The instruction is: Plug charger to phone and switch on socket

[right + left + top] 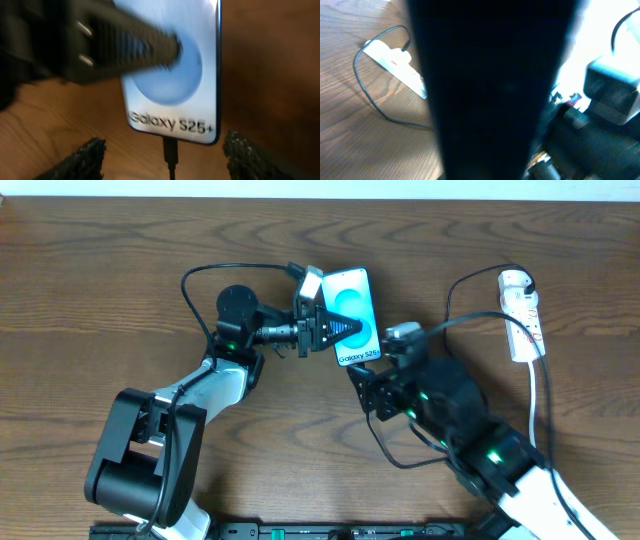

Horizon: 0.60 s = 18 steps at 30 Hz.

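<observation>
The phone (356,305) has a bright blue screen and is held tilted above the table's centre. My left gripper (325,328) is shut on its left side, with one finger across the screen (135,42). In the right wrist view the phone (175,95) shows "Galaxy S25+", and the charger's connector (170,147) sits in its bottom edge. My right gripper (167,157) is open, its fingers wide on either side of the cable; it is just below the phone in the overhead view (372,385). The white socket (522,315) lies at the far right, with a black plug in it.
The left wrist view is mostly blocked by a dark blurred shape; it shows the socket (395,62) and a thin black cable loop (367,95) on the wood. A white cord (540,405) runs from the socket toward the front. The table's far edge is at the top.
</observation>
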Each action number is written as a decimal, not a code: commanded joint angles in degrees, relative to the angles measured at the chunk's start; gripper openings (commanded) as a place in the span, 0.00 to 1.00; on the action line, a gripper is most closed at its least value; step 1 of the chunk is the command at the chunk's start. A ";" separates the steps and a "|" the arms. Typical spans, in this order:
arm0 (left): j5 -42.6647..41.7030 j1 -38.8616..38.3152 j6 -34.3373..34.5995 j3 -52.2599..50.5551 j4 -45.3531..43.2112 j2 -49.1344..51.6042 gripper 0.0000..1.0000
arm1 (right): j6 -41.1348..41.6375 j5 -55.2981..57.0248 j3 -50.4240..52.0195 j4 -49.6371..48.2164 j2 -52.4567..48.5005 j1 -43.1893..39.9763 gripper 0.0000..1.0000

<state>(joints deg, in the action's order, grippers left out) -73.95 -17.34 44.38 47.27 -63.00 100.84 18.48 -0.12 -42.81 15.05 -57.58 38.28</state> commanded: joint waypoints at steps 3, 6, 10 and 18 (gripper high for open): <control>-2.60 -0.48 -10.36 -0.07 -0.02 -0.52 0.07 | -0.35 11.17 -1.44 -0.17 12.09 0.00 0.86; -1.44 -0.48 -11.78 -0.07 3.19 -0.52 0.07 | -0.35 23.04 -1.42 0.52 18.21 0.00 0.92; 13.81 -0.68 -0.98 -0.07 9.68 -0.52 0.08 | -0.33 34.71 -1.42 4.79 21.62 0.00 0.91; 59.63 -6.91 40.41 0.50 1.22 -0.52 0.07 | -0.31 42.66 -1.42 9.38 21.70 0.00 0.99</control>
<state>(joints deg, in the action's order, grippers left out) -34.11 -20.78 71.29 47.05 -57.06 101.06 18.37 36.58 -43.35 23.44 -36.14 38.33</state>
